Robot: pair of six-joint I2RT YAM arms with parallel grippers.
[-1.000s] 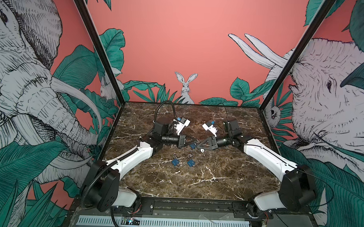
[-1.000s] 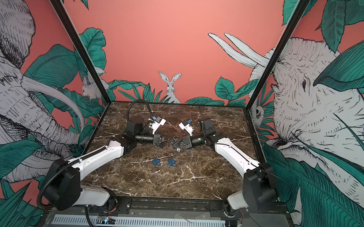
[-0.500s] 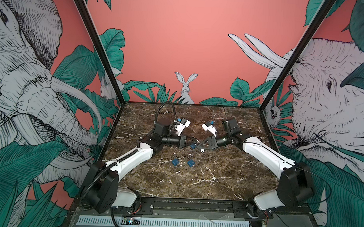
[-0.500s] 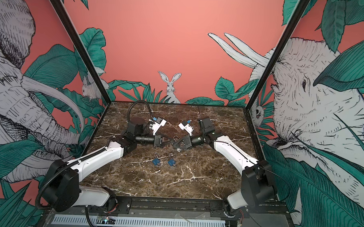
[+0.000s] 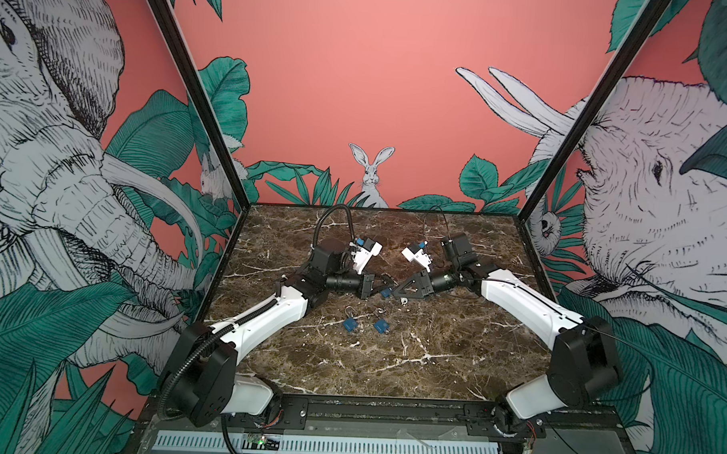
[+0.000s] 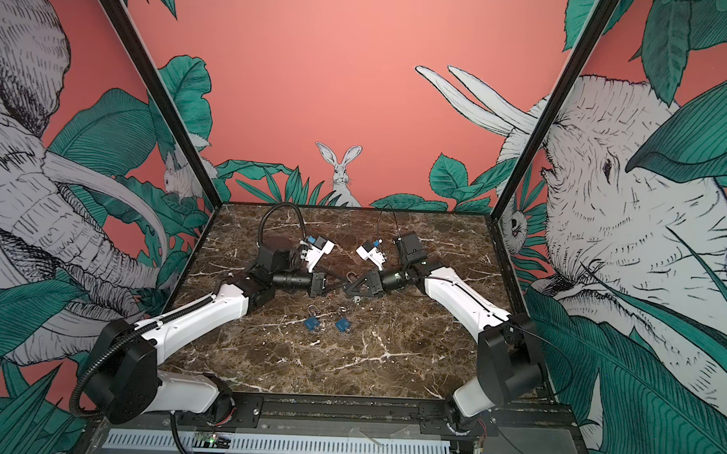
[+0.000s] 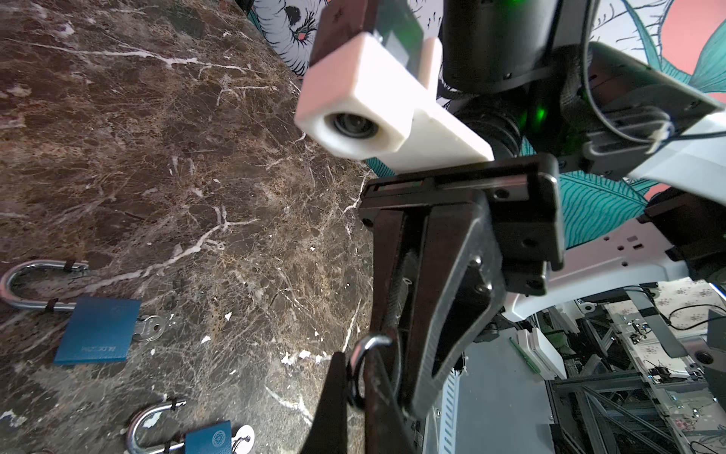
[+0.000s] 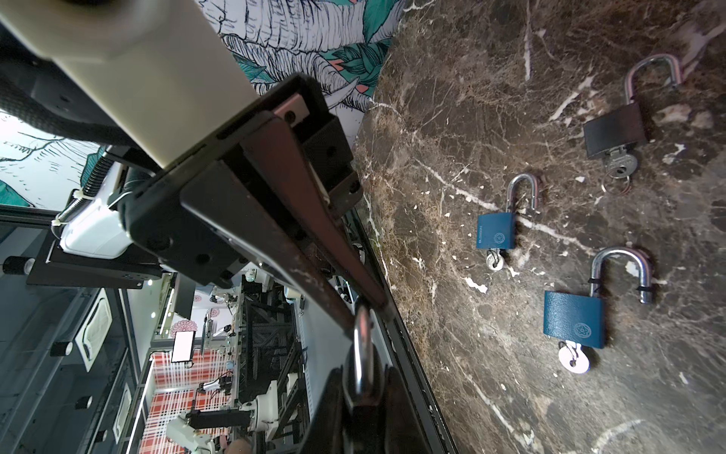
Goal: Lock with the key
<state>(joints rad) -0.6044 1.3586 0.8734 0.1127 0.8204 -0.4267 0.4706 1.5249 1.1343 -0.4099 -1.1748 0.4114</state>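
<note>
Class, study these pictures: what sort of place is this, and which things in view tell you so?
Probably a robotics lab test cell: left arm and right arm mounted at a marble-look tabletop, printed jungle-mural walls, another robot rig outside.

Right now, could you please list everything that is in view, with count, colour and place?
table: 1, brown marble, under everything.
walls: 3, coral with jungle drawings, around the table.
blue padlocks: 2, blue with silver shackles, lying open on the table, side by side.
dark padlock: 1, looks dark in shadow, lying open on the table.
keys: 3, silver, one in each lying padlock.
held padlock: 1, silver shackle, body hidden, raised above the table, gripped from both sides.
left gripper: 1, black, shut on the held padlock.
right gripper: 1, black, shut on its shackle.
</note>
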